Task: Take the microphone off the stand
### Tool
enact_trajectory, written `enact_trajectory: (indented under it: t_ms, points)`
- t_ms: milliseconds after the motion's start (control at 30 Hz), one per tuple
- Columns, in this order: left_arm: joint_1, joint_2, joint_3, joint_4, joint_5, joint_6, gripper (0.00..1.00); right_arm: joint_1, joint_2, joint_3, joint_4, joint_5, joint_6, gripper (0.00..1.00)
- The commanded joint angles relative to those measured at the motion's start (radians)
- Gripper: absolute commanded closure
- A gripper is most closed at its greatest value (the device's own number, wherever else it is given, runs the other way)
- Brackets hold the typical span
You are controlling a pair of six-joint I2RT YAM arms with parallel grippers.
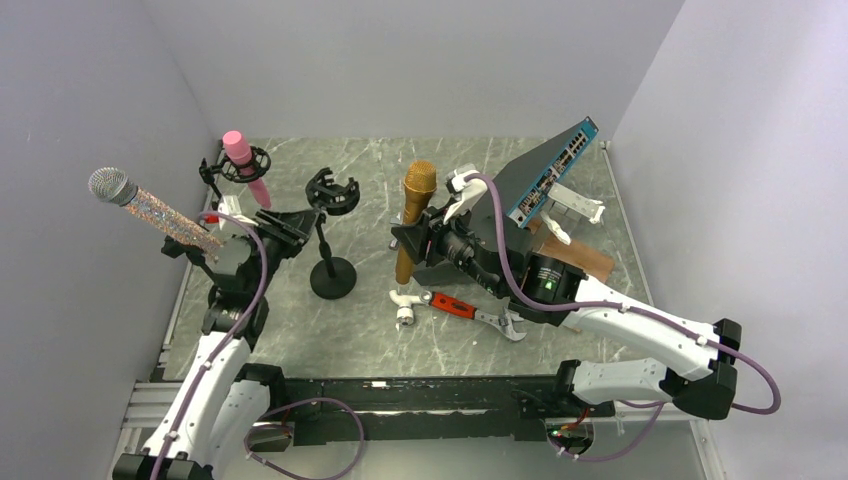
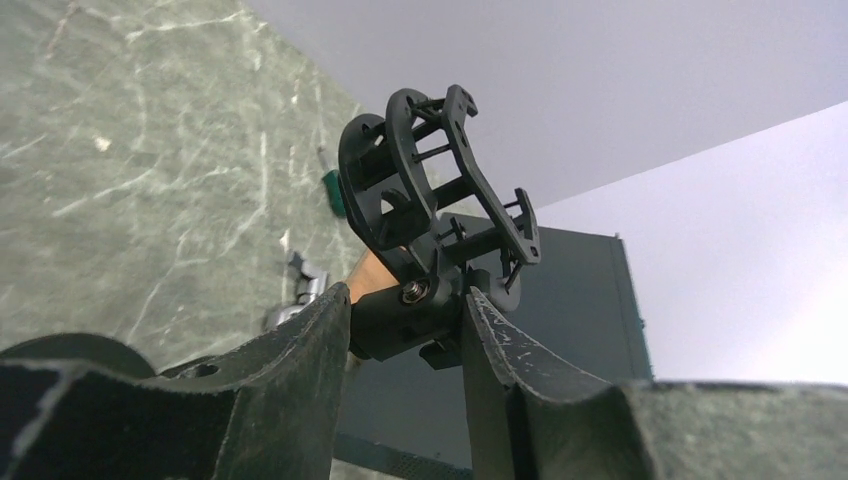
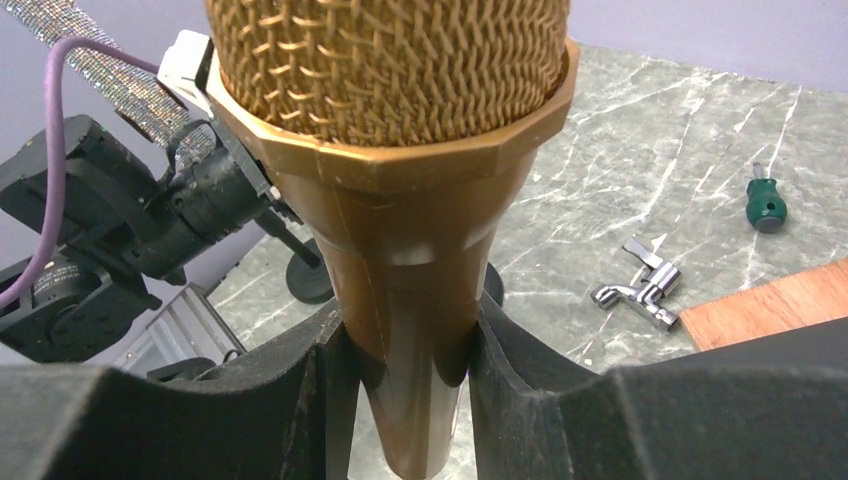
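Note:
The gold microphone point(image 1: 413, 215) is out of the stand, held upright in the air over the middle of the table. My right gripper point(image 1: 412, 243) is shut on its tapered handle; in the right wrist view the fingers point(image 3: 300, 390) press both sides of the handle point(image 3: 400, 300) below the mesh head. The black stand's empty shock mount point(image 1: 332, 192) stands left of it over a round base point(image 1: 333, 277). My left gripper point(image 1: 298, 224) is shut on the stand's swivel joint point(image 2: 405, 315), just under the mount point(image 2: 430, 170).
A pink microphone point(image 1: 243, 160) sits in another mount at back left, and a silver glitter microphone point(image 1: 150, 208) at far left. A tilted network switch point(image 1: 545, 180), a wood board point(image 1: 575, 262), a red-handled wrench point(image 1: 470, 312) and a white fitting point(image 1: 405, 305) lie to the right.

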Motion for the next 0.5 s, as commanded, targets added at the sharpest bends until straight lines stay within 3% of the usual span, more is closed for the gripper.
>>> enact_trajectory:
  t_ms: [0,300,367,467]
  points:
    - [-0.009,0.033,-0.149,-0.453,-0.083,0.111,0.81,0.003,-0.006,0.011,0.073,0.010,0.014,1.00]
    - [-0.014,0.048,-0.233,-0.346,-0.073,0.131,0.74,0.003,0.004,0.010,0.076,0.004,0.020,1.00]
    - [-0.014,0.077,-0.220,-0.329,-0.050,0.155,0.67,0.004,0.006,0.013,0.072,0.001,0.022,1.00]
    - [-0.016,0.096,-0.192,-0.338,-0.030,0.186,0.45,0.003,0.003,0.013,0.070,0.002,0.022,1.00]
